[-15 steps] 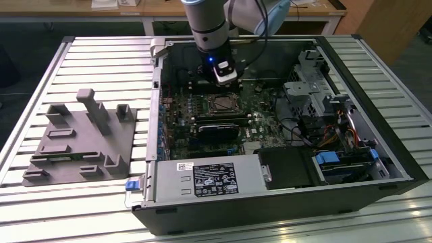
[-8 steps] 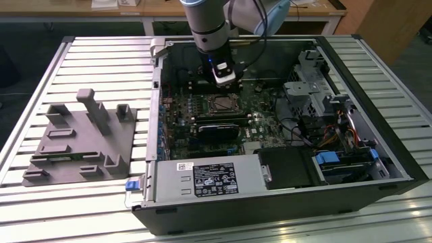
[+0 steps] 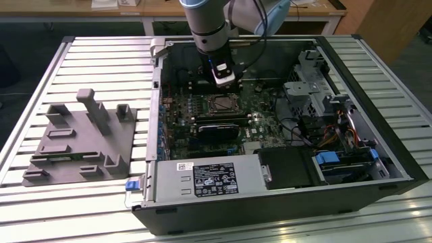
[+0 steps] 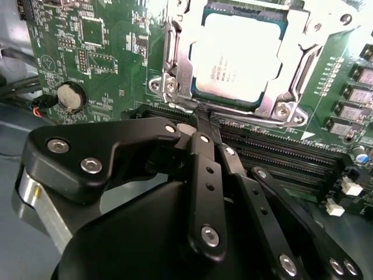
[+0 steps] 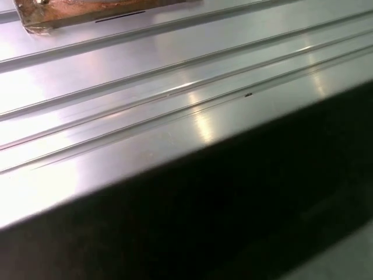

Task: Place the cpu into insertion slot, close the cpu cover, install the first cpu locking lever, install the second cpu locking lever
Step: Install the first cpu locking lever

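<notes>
Where cover (image 4: 175, 58) closed, tool (image 4: 205, 116) beside cpu (image 4: 239, 55)

Arm (image 3: 210, 25) reaches down from exterior view's top, wrist near vertical. Hand (image 4: 204, 116) black, linkage bars converging, fingers (image 4: 201, 146) drawn together to narrow tip in second wrist view. Nothing held between them.

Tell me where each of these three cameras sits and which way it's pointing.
Exterior view: off the arm, looking down on the open computer case; the arm descends over the insertion slot.
Second wrist view: rides by the gripper, facing the cpu under the cpu cover; black linkages show.
First wrist view: faces the ribbed metal table.
Shared: the slot with its cpu, in the exterior and second wrist views.
</notes>
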Tool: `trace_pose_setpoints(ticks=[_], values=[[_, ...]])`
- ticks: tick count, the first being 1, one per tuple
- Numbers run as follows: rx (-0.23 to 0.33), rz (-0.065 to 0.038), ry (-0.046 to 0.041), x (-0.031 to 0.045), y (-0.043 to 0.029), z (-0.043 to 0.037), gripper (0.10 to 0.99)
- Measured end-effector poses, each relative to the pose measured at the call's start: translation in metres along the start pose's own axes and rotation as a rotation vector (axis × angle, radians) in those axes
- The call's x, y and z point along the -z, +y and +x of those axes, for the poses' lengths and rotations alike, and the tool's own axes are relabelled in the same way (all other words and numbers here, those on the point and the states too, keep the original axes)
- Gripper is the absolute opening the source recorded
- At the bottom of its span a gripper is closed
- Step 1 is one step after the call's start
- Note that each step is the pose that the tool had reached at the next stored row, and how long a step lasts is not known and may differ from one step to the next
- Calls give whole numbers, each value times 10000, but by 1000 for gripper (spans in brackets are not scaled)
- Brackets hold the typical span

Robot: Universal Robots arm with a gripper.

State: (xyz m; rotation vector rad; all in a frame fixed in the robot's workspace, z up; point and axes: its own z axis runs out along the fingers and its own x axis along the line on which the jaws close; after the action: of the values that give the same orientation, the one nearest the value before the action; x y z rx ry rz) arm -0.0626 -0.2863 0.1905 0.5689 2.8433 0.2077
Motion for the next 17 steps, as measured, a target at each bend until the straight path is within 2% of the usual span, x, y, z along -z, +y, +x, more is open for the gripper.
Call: trace_pose_setpoints(ticks=[1,6,14,17], values=[[-14,-46,21,1,0,0,106],[-19,-73,18,20,9,-5,106],[-16,-57,18,214,43,-45,106],[-16,-58,18,220,44,-46,106]])
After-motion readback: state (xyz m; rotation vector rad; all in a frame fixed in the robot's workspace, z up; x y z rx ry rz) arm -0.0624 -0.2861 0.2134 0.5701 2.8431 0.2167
